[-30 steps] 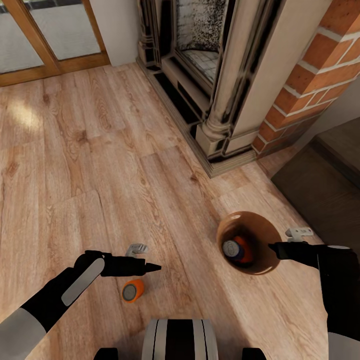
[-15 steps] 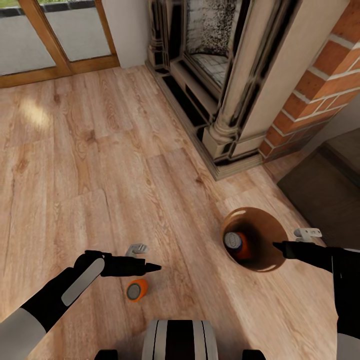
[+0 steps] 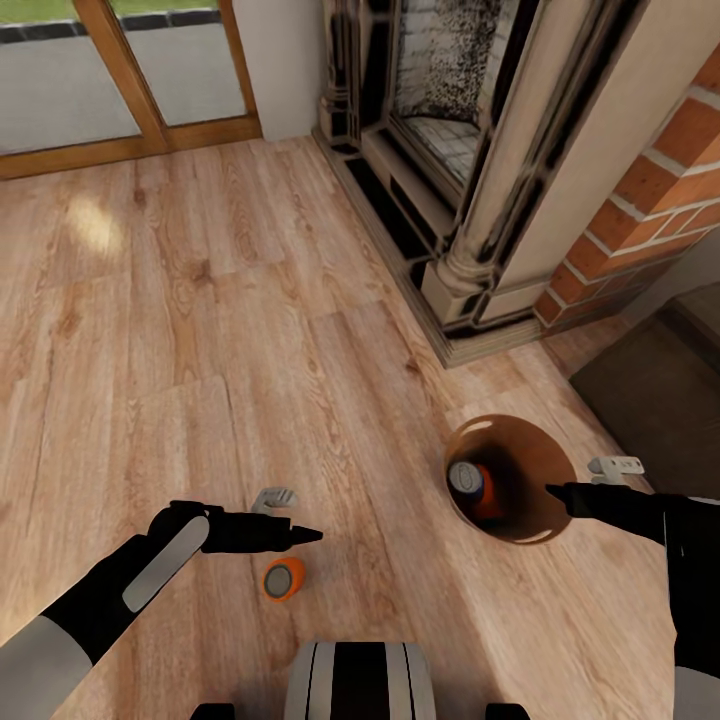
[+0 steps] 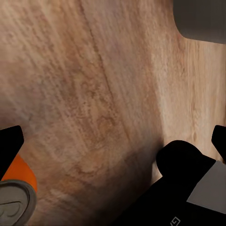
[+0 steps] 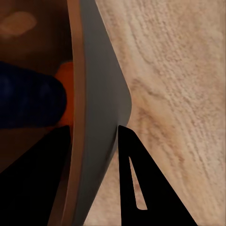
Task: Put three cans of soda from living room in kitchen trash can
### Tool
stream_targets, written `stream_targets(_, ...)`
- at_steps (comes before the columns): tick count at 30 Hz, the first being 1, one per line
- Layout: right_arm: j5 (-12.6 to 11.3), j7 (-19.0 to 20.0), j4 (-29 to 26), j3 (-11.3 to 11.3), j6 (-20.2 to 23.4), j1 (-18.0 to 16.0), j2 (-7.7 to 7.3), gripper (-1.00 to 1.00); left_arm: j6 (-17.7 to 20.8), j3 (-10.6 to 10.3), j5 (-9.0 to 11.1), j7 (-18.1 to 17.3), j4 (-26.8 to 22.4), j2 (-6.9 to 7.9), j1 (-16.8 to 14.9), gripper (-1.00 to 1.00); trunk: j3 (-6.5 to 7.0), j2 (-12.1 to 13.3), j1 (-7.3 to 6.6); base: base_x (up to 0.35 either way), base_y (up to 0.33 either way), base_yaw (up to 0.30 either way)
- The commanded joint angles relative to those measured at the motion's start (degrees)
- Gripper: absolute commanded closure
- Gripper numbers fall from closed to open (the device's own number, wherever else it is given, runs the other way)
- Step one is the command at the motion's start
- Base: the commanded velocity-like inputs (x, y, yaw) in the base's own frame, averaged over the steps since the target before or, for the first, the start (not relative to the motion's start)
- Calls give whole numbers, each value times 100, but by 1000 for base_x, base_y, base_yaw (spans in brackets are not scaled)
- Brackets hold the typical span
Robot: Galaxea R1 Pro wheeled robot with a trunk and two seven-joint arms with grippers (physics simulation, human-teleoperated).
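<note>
Fireplace [image 3: 470, 150] slides away, so the base is rolling. Right gripper [image 5: 94, 136] pinches the tash can [image 3: 520, 470] rim; left gripper [image 3: 290, 535], fingers spread, empty, with the orange can [image 3: 283, 579] just below its tips.

1. Orange soda can [image 3: 283, 579], upright on the wood floor, silver top up, just below the left gripper [image 3: 300, 536].
2. Trash can [image 3: 530, 460], rim pinched between the right gripper's [image 3: 556, 492] jaws, holds an orange can [image 3: 489, 493] and a dark blue can [image 3: 464, 478].

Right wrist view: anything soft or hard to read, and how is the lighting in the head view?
Right wrist view: the trash can wall sits very close and soft, and the dark blue can inside is a blur. Head view: even light, with a bright patch on the wood floor near the glass doors; the orange can reads clearly.
</note>
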Motion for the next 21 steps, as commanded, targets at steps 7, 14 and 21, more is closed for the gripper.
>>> stream_targets(7, -74, 8, -2, 3, 88, -1, 0, 100, 1, 0, 0, -1, 0, 0, 0, -100, 44, 0, 0, 0, 0, 3)
stream_targets(14, -76, 8, -2, 3, 91, -1, 0, 100, 1, 0, 3, -1, 0, 0, 0, -100, 108, 0, 0, 0, 0, 0)
stream_targets(21, -77, 8, -2, 3, 91, -1, 0, 100, 1, 0, 6, -1, 0, 0, 0, -100, 174, 0, 0, 0, 0, 0)
